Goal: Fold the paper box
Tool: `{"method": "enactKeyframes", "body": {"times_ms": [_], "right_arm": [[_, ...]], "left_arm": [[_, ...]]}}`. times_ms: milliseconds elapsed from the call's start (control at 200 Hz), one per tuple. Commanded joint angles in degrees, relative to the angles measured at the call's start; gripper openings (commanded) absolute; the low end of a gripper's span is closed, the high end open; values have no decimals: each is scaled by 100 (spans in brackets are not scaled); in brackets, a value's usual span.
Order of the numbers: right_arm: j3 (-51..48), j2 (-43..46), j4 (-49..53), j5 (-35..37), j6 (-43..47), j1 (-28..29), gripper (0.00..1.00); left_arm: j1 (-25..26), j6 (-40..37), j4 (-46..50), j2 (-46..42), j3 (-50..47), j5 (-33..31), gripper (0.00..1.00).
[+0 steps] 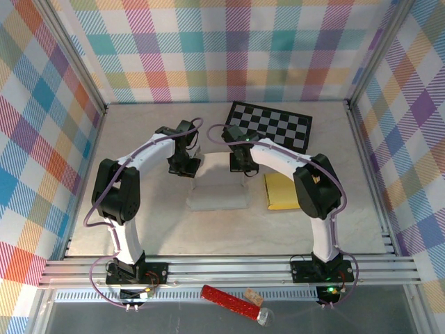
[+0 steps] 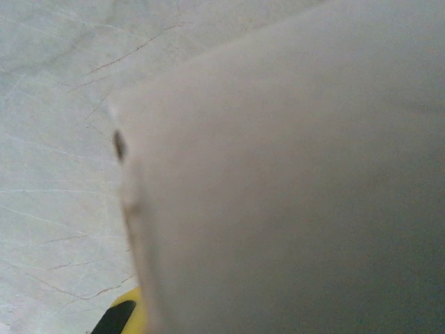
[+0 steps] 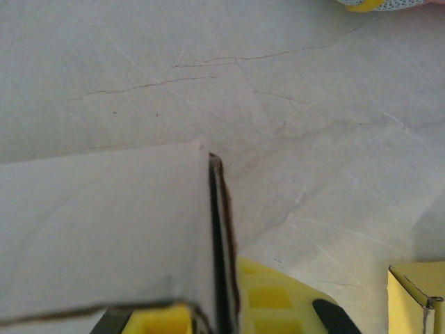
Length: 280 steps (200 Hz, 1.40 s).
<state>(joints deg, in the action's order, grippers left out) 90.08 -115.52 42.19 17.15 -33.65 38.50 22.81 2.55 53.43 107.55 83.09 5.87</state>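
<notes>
1. Box (image 2: 292,195) wall looms against closed left pincer (image 1: 184,167); grip unclear.
2. Closed right pincer (image 1: 243,167) pinches another wall.
3. At surface (image 1: 139,132) middle, box looks partly folded; other walls left to raise.

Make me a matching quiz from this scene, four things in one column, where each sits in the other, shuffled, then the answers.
1 paper box
2 checkerboard
3 yellow pad
4 red tube

A far right of the table
B nearer than the rails
C just right of the box
D middle of the table

Pairs: 1-D, 2-A, 3-C, 4-B
</notes>
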Motion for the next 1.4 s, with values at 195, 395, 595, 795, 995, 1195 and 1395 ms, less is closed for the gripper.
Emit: {"method": "enactKeyframes", "body": {"times_ms": [195, 395, 595, 795, 995, 1195, 1395], "right_arm": [[20, -138, 371, -131, -103, 0, 0], [-86, -92, 263, -242, 2, -3, 0], [-55, -150, 263, -378, 106, 0, 0], [-44, -231, 274, -492, 202, -8, 0], [55, -326, 338, -563, 252, -9, 0], [165, -394, 411, -579, 252, -14, 0], [230, -446, 434, -607, 265, -19, 0]], "left_arm": [[40, 463, -871, 11, -465, 249, 20], [13, 589, -1439, -102, -612, 175, 21], [-21, 502, -1834, -201, -710, 81, 22], [-126, 432, -2217, -363, -838, 200, 26], [-233, 369, -2425, -388, -832, 388, 29], [-294, 312, -2313, -234, -782, 516, 16], [-269, 338, -2361, -131, -847, 442, 17]]}}
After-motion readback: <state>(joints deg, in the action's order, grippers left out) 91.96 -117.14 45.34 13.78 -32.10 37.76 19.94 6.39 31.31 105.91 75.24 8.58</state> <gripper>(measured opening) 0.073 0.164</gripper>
